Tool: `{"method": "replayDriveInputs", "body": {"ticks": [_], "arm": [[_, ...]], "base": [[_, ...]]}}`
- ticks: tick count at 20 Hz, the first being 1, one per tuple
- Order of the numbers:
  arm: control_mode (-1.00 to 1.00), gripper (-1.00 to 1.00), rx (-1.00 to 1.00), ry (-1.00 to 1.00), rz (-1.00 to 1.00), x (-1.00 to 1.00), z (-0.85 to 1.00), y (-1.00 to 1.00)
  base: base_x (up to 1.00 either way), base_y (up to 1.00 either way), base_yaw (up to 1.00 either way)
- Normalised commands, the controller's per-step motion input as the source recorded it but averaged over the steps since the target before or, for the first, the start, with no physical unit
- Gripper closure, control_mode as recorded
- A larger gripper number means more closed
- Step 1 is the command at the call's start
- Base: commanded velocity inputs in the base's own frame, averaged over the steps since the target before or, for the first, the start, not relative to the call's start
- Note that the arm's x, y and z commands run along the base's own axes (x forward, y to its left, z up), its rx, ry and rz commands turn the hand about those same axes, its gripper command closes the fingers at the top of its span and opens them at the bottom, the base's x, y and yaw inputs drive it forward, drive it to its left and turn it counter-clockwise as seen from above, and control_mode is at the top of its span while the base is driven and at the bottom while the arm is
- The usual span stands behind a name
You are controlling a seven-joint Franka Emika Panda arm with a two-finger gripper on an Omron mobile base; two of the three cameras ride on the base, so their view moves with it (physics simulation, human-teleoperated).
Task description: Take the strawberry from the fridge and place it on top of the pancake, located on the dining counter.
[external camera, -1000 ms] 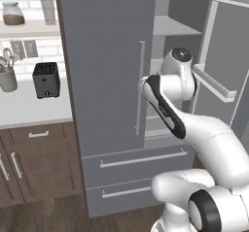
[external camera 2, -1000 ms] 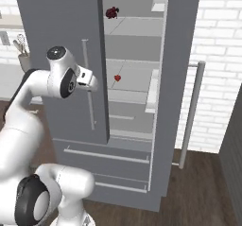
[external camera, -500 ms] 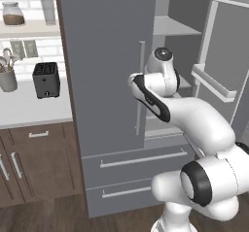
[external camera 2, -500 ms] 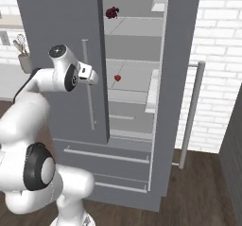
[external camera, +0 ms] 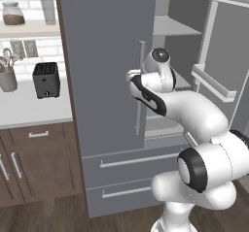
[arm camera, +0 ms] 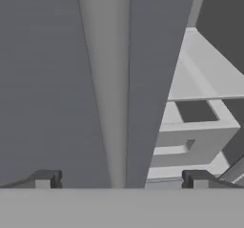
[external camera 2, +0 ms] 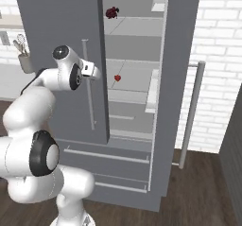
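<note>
From my left base camera I see the fridge [external camera: 109, 80] with its left door shut and its right door swung wide open. My arm reaches up in front of the shut door, and the hand sits right by that door's long thin handle [external camera: 140, 88], which stands straight up and down. A black toaster [external camera: 46, 79] sits on the wall counter [external camera: 29, 110] off to the left.

From my right base camera I see the strawberry [external camera 2: 117, 78] on a middle shelf inside the fridge, well apart from my hand. It is so small that I can't tell which way its tip points. A darker red lump [external camera 2: 112, 13] lies on a higher shelf. My hand has moved closer to the handle than it was a second ago; the strawberry lies in the same spot.

From my hand camera I see the gripper [arm camera: 123, 179] with its two tips spread wide apart, holding nothing. The handle runs up between them, close in front.
</note>
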Motion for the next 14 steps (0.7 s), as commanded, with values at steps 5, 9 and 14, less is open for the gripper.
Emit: {"method": "replayDriveInputs", "body": {"ticks": [5, 9, 14], "arm": [[-1.0, -1.0, 0.0, -0.01, 0.0, 0.51, 0.0, 0.0], [-1.0, -1.0, 0.0, 0.0, 0.0, 0.48, 0.0, 0.0], [-1.0, -1.0, 0.0, -0.01, 0.0, 0.1, 0.0, 0.03]], "base": [[0.0, 0.0, 0.0], [0.0, 0.0, 0.0], [0.0, 0.0, 0.0]]}}
